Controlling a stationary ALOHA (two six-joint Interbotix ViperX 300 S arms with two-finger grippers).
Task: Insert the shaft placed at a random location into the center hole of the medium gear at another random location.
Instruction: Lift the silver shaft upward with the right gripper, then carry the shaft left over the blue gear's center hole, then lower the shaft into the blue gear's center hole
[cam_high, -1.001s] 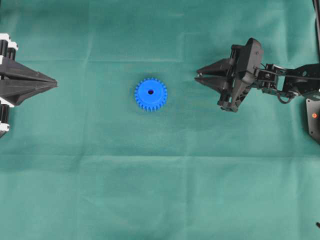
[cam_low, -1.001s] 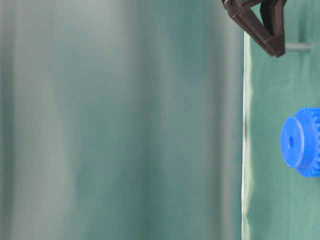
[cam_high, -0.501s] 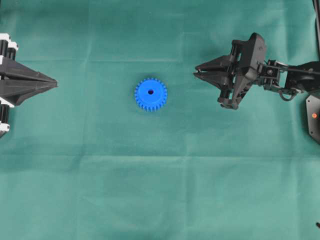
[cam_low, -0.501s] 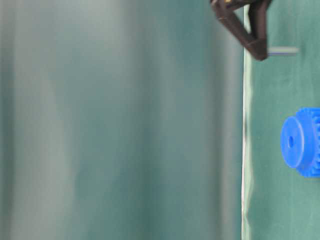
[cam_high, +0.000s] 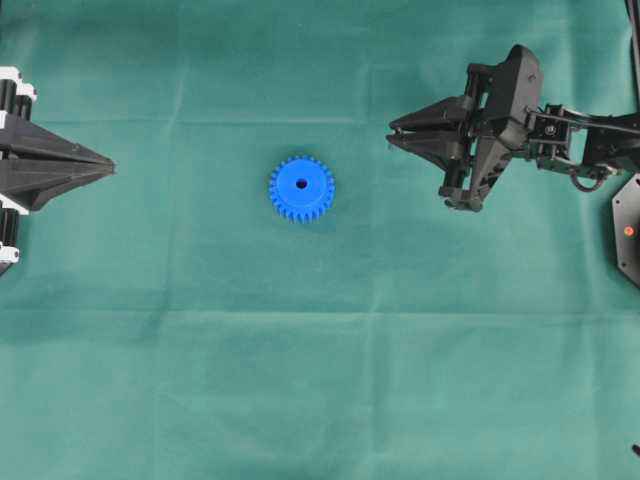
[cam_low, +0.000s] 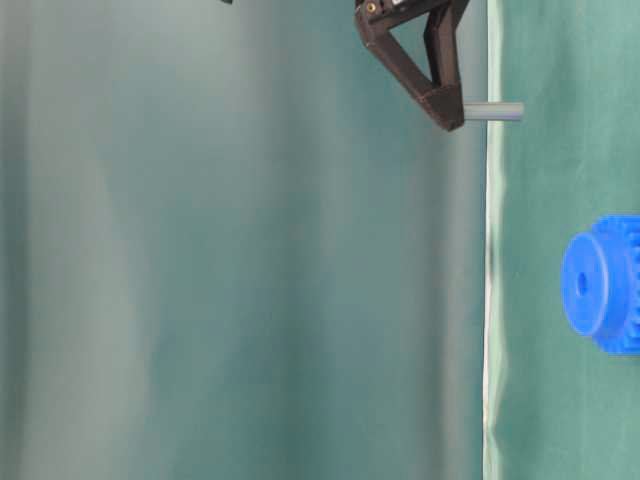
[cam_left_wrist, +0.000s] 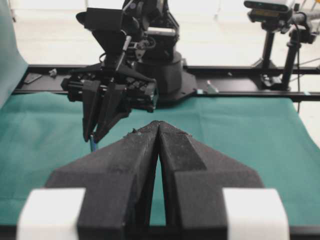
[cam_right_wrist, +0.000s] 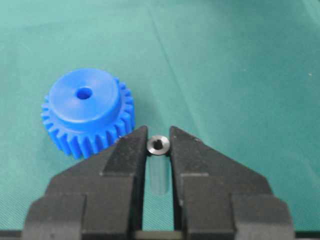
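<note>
The medium gear (cam_high: 301, 188), a bright blue toothed wheel, lies flat on the green cloth with its center hole (cam_high: 301, 183) facing up. To its right my right gripper (cam_high: 392, 137) hangs above the cloth, shut on the shaft (cam_right_wrist: 158, 145), a short grey metal pin held upright between the tips. In the table-level view the shaft (cam_low: 493, 111) sticks out from the fingertips toward the cloth, off to one side of the gear (cam_low: 600, 283). In the right wrist view the gear (cam_right_wrist: 87, 112) sits ahead and to the left. My left gripper (cam_high: 108, 165) rests shut and empty at the far left.
Green cloth (cam_high: 320, 380) covers the table. A black part with an orange dot (cam_high: 627, 235) sits at the right edge. Behind the right arm's base (cam_left_wrist: 160, 75) runs a black rail with a camera stand (cam_left_wrist: 267, 50).
My right gripper has risen off the cloth with the shaft and shifted slightly toward the far side. The gear and the left gripper have not moved.
</note>
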